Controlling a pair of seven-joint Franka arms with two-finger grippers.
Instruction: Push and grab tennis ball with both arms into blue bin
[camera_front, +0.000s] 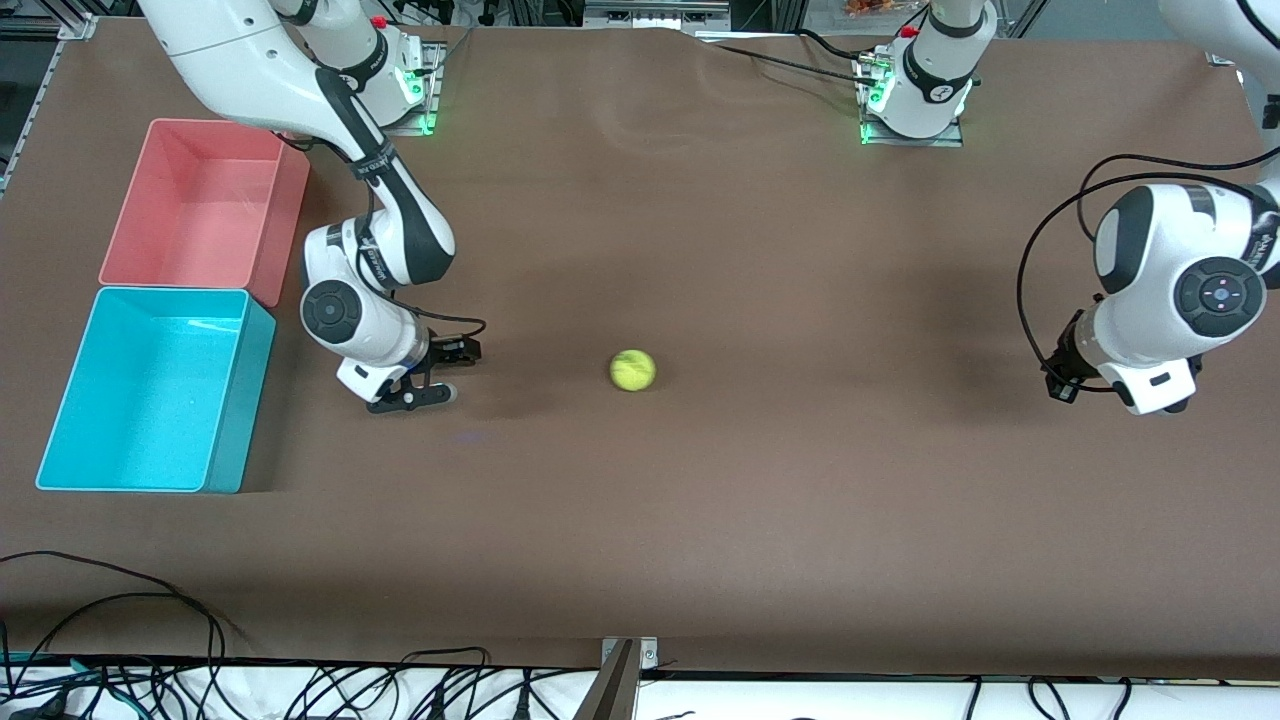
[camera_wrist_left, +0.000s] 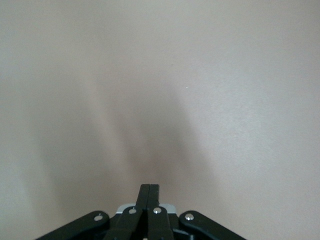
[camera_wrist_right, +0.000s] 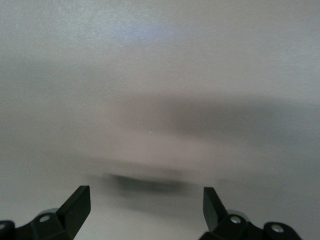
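The blue bin (camera_front: 150, 390) is set at the right arm's end of the worktop, closest of all things to the front edge, open and with nothing seen in it; the pink bin (camera_front: 205, 205) is placed touching it, farther from the front camera. The tennis ball (camera_front: 632, 369) is found near the middle of the worktop, free of both grippers. The right gripper (camera_front: 445, 370) is held low between the blue bin and the ball, its jaws spread wide and nothing gripped, as the right wrist view's fingers (camera_wrist_right: 75, 202) confirm. The left gripper (camera_front: 1058, 380) is kept raised at the left arm's end, well apart from the ball; its fingers (camera_wrist_left: 149, 200) are pressed together on nothing. It is judged that a push off centre could send the ball rolling toward the front edge; a fast roll could slip past the spread jaws; a loose grasp could let the fuzzy ball drop beside the bin.
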